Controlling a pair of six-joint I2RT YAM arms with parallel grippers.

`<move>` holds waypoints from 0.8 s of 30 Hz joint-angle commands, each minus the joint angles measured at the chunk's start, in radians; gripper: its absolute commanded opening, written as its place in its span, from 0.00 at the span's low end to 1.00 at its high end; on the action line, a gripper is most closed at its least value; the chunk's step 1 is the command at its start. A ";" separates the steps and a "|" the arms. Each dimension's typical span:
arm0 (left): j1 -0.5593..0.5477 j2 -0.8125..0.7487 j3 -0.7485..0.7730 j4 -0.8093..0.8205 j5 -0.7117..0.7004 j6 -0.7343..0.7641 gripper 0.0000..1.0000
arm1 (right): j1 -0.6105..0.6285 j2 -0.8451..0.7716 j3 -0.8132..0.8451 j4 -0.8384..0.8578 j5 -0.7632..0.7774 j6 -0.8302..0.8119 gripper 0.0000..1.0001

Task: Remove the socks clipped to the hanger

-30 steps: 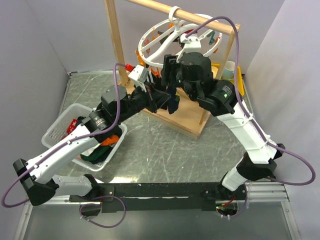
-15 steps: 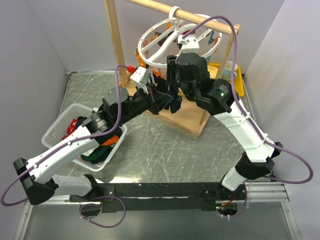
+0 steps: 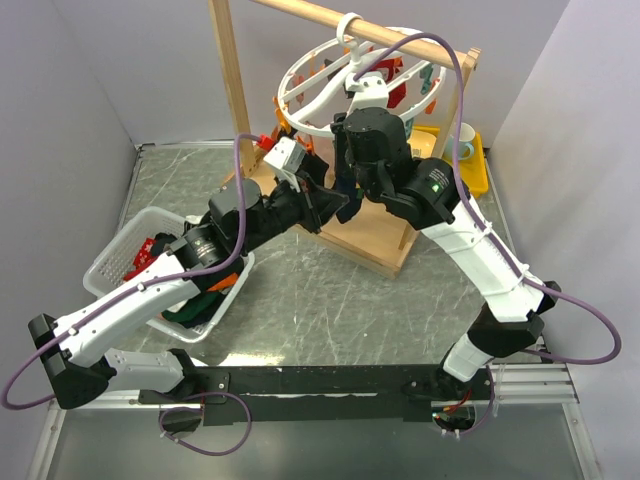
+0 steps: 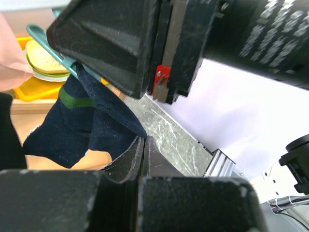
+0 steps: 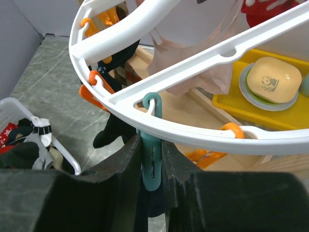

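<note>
Now unclipping at the hanger point(image 5: 203, 58), hung at twelve o'clock.
Left gripper point(image 4: 144, 145), fingers together, apparently pinches the navy sock point(image 4: 72, 130) hanging at six o'clock so it cannot drop; right gripper point(image 5: 151, 142) is clamped on the teal clip point(image 5: 152, 169) to spring it.

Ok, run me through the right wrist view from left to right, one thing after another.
white basket → orange clip → teal clip, pinched in the right gripper → orange hook → cream block on its round dish.
</note>
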 commanded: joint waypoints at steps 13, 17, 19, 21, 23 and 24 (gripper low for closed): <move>-0.037 -0.026 -0.034 0.026 0.008 -0.030 0.01 | 0.010 -0.056 -0.077 0.032 0.019 -0.007 0.75; -0.038 -0.015 0.003 0.010 0.009 -0.016 0.01 | 0.010 -0.062 -0.103 0.044 0.048 -0.010 0.75; -0.043 -0.014 0.014 0.011 0.011 -0.016 0.01 | 0.010 -0.061 -0.099 0.050 0.074 -0.025 0.73; -0.047 -0.009 0.023 0.011 0.012 -0.016 0.01 | 0.010 -0.047 -0.087 0.047 0.101 -0.050 0.71; -0.053 -0.008 0.028 0.011 0.009 -0.013 0.01 | 0.010 -0.015 -0.047 0.018 0.146 -0.058 0.67; -0.055 -0.008 0.031 0.010 0.003 -0.011 0.01 | 0.010 -0.007 -0.035 0.010 0.158 -0.064 0.66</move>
